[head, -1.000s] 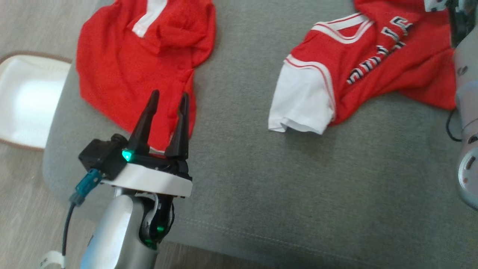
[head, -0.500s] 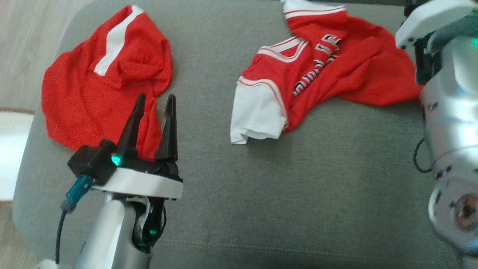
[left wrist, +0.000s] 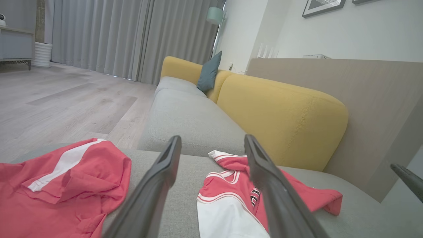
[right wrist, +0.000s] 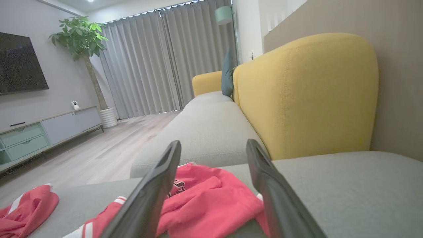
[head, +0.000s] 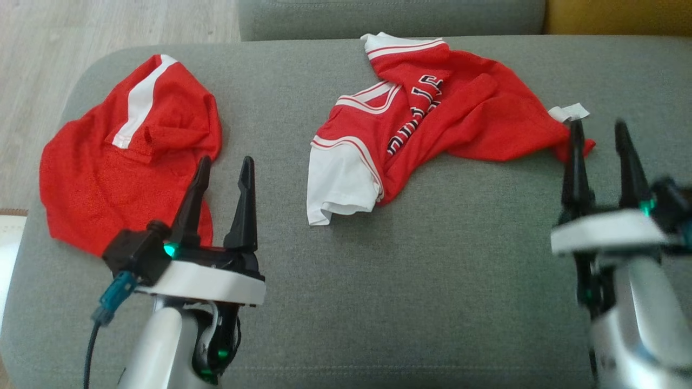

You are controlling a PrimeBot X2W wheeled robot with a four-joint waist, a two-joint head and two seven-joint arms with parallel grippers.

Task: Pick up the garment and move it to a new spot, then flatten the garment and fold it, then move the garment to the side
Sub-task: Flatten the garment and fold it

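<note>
A crumpled red jersey with white sleeves and dark lettering lies on the grey seat cushion, past the middle. It also shows in the left wrist view as the jersey and in the right wrist view as the jersey. A second red garment with a white stripe lies bunched at the cushion's left end. My left gripper hovers open at that garment's near right edge, holding nothing. My right gripper stands open just beside the jersey's right corner, nothing between its fingers.
The cushion's rounded left end drops to a wooden floor, with a pale mat at the left edge. Another grey seat lies beyond, and a yellow backrest rises behind. Bare cushion spreads in front of both garments.
The camera has swung, so both garments sit lower and further left in the picture. My right arm has come down from the right edge, gripper now upright at lower right. The left gripper has risen a little.
</note>
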